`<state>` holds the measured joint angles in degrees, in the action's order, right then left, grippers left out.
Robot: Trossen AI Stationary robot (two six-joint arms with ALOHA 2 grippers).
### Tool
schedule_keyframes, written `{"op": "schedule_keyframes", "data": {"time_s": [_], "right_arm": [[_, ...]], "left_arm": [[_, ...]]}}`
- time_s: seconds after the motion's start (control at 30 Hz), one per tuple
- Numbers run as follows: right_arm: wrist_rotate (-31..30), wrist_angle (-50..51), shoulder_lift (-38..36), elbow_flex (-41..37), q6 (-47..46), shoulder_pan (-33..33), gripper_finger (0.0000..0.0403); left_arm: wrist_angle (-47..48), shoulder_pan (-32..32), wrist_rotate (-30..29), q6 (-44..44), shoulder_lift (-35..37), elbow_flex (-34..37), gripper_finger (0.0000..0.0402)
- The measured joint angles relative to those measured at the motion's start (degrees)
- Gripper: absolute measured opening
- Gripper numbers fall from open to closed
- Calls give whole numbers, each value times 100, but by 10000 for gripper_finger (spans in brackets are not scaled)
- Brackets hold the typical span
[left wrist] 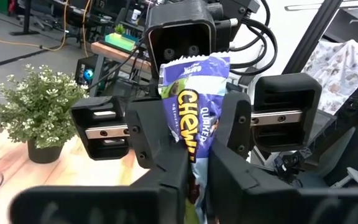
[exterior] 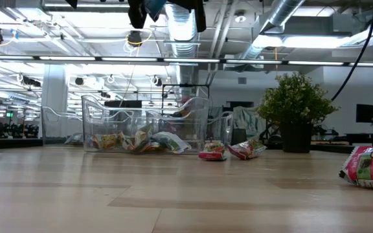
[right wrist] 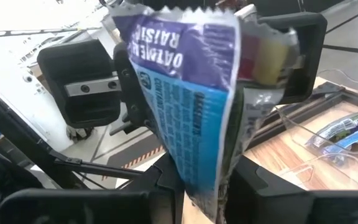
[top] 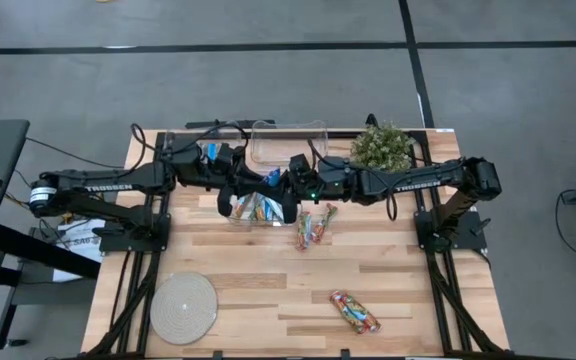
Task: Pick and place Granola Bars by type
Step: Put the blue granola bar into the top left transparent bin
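A blue-and-purple wrapped granola bar [left wrist: 194,106] hangs in the air over the table's far middle. My left gripper [left wrist: 192,180] and my right gripper [right wrist: 205,190] face each other there, both shut on this bar [right wrist: 188,93]. In the high view they meet at the bar [top: 272,178], above a clear bin [top: 236,212] holding several multicoloured bars. Two more multicoloured bars [top: 313,228] lie on the wood beside that bin. Another bar [top: 354,311] lies near the front right. My left gripper pinches the bar's lower part [left wrist: 194,167] between its two fingers, coming level from the table's left. The bar stands roughly upright, its crimped end [left wrist: 194,62] up, clear of the table. My right gripper pinches the bar low down [right wrist: 211,177] between its two fingers, level from the table's right. In the left wrist view its fingers [left wrist: 146,140] flank the wrapper at about mid-height. The crimped top [right wrist: 179,9] stands free above the hold.
A second clear bin [top: 288,143] stands at the far edge, with a potted plant [top: 381,148] to its right. A round pale disc [top: 183,307] lies at the front left. Bare wood stretches across the table's near half.
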<state>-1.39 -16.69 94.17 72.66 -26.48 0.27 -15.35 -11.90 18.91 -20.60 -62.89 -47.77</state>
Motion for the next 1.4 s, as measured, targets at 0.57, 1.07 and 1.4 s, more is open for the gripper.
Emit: {"op": "schedule_keyframes", "data": {"time_s": [0.57,1.07,1.4], "right_arm": [[-17,-38,0,0,153,7,92],[2,169,-27,17,147,-37,280],[-2,980,-20,13,146,-74,294]], "left_arm": [[-81,-15,-10,0,-9,7,4],[149,-24,-263,2,-36,35,1],[1069,-287,-1089,288,568,30,0]]}}
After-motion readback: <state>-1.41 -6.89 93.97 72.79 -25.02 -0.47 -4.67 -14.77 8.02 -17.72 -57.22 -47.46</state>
